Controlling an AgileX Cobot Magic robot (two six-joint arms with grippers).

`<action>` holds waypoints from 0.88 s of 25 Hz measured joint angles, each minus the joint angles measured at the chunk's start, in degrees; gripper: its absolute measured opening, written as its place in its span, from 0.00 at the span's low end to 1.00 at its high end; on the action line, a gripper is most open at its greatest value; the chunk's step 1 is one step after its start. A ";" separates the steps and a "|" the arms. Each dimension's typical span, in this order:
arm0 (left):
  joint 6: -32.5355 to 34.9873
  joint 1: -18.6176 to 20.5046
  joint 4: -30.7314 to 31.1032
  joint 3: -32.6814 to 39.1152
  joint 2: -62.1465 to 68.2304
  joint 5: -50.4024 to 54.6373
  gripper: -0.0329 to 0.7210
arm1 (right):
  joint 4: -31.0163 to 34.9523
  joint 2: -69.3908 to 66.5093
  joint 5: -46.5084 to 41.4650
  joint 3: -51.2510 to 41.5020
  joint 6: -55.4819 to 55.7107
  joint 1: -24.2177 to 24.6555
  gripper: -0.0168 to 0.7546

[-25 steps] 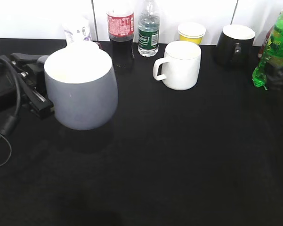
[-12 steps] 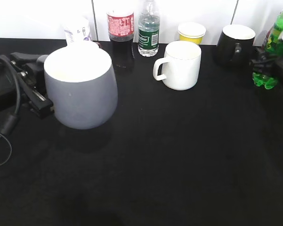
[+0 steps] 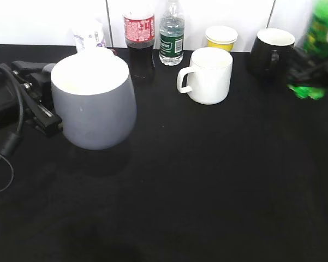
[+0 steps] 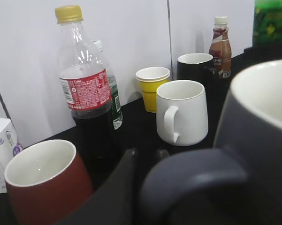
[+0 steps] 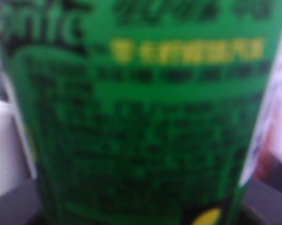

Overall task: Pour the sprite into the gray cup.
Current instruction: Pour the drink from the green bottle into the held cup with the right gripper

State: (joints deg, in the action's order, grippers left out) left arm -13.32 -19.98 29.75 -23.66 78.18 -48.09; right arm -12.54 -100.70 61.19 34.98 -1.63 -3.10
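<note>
The gray cup (image 3: 95,103) is at the left of the exterior view, a blue-gray mug with a white inside. My left gripper (image 3: 48,117) is shut on its loop handle (image 4: 192,173), which shows at the bottom of the left wrist view beside the dark fingers (image 4: 147,154). The sprite (image 3: 323,24) is at the far right edge, blurred, with its green lobed base (image 3: 304,91) low. My right gripper (image 3: 316,68) is shut around its middle. The green-and-yellow label (image 5: 141,117) fills the right wrist view and hides the jaws.
A white mug (image 3: 210,76), a black mug (image 3: 272,52) and a yellow paper cup (image 3: 221,37) stand at the back. A cola bottle (image 3: 139,38) and a clear bottle (image 3: 172,33) stand by the wall. A brick-red mug (image 4: 42,183) sits behind the gray cup.
My right gripper has carried the sprite up and a little leftward from the right edge; the bottle is now blurred. The gray cup and left gripper have not moved.
</note>
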 joint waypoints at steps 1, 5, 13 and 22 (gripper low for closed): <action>0.00 0.00 0.00 0.00 0.00 0.00 0.14 | -0.26 2.70 -2.22 -0.21 -0.05 -2.88 0.62; -0.06 0.00 0.05 0.00 0.15 0.00 0.14 | -4.59 5.97 -8.56 -0.21 -3.05 -16.34 0.62; -0.12 0.00 2.80 0.00 13.36 -10.38 0.14 | -5.78 5.97 -12.32 3.63 -36.36 -23.35 0.62; 5.65 0.00 3.51 0.00 16.59 -18.13 0.14 | -4.27 5.97 -14.31 4.47 -58.41 -23.35 0.62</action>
State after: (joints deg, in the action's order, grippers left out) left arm -7.67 -19.98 33.26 -23.66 94.77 -66.22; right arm -16.80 -94.73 46.88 39.44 -60.04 -26.45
